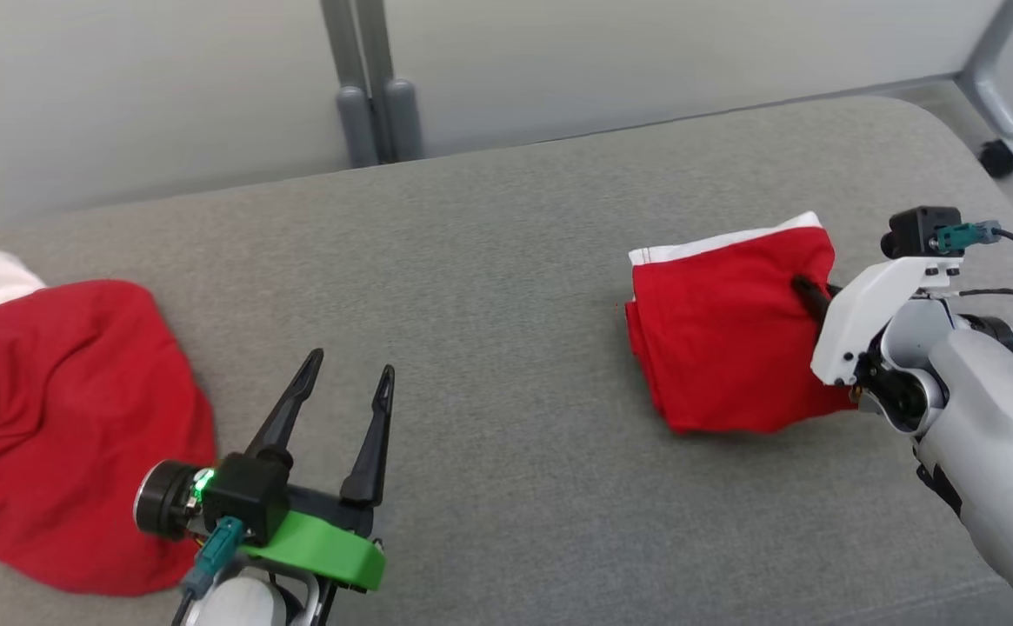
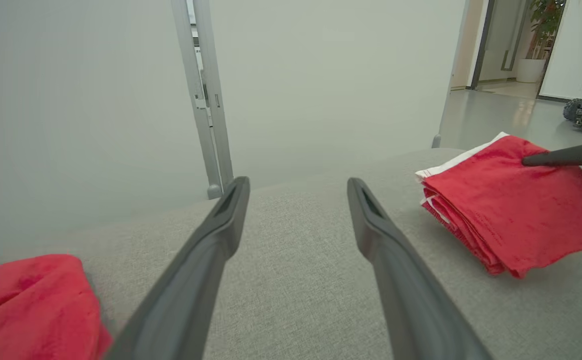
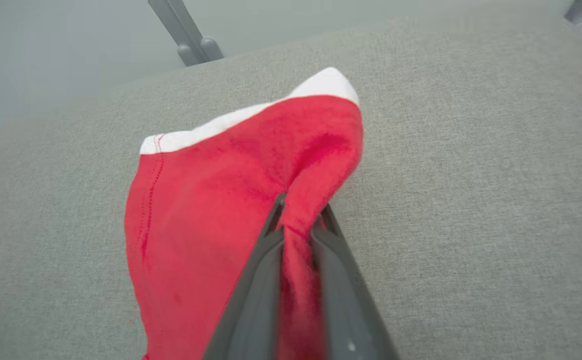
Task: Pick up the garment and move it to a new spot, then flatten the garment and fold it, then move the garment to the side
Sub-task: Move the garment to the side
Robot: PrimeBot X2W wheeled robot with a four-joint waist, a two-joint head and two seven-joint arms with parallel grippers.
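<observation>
Right gripper (image 3: 300, 207) at 3 o'clock, pinched on edge of folded garment (image 1: 723, 339), probably to drag it aside. Left gripper (image 1: 351, 361) at 7, spread wide, empty, out of the way.

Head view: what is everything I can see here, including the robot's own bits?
folded garment: one, red with white edge, table's right side
crumpled garment: one, red and white, table's left edge
table: one, grey fabric, under both garments
posts: two, grey, behind the table
wheeled leg: one, grey, far right corner
left gripper: one, dark, open, beside the crumpled garment
right gripper: one, dark, shut on the folded garment
</observation>
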